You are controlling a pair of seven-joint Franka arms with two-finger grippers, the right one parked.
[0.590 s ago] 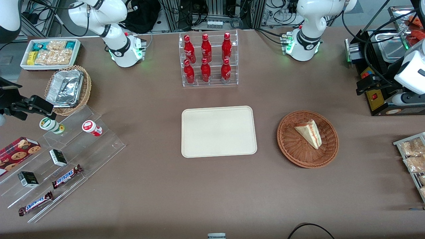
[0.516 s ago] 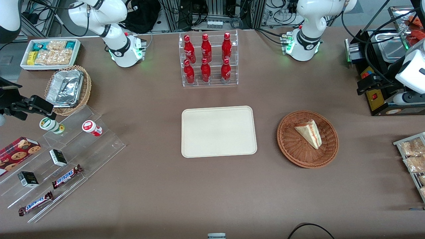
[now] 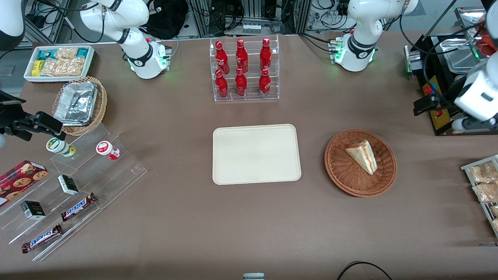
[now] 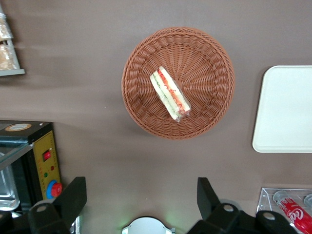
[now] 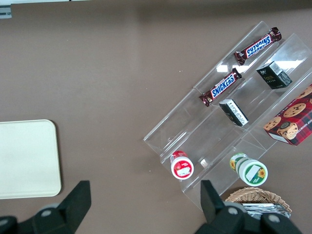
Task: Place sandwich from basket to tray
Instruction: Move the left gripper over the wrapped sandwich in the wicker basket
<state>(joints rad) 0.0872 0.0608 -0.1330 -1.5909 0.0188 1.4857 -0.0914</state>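
Observation:
The sandwich (image 3: 362,155), a pale bread wedge with red and green filling, lies in the round reddish-brown wicker basket (image 3: 342,171). The cream tray (image 3: 256,153) lies bare beside the basket, toward the parked arm's end. The left arm's gripper (image 3: 423,105) hangs high above the table at the working arm's end, farther from the front camera than the basket. In the left wrist view the gripper (image 4: 140,195) is open and holds nothing. The same view shows the sandwich (image 4: 169,94), the basket (image 4: 204,73) and part of the tray (image 4: 287,109).
A black machine with a yellow panel (image 3: 439,112) stands close under the gripper. A clear rack of red bottles (image 3: 243,70) stands farther from the camera than the tray. A rack of snack packets (image 3: 482,182) lies at the working arm's end. An acrylic snack stand (image 3: 70,182) is at the parked arm's end.
The left arm's wrist and gripper have shifted slightly toward the basket and nearer the front camera. The sandwich, basket and tray have not moved.

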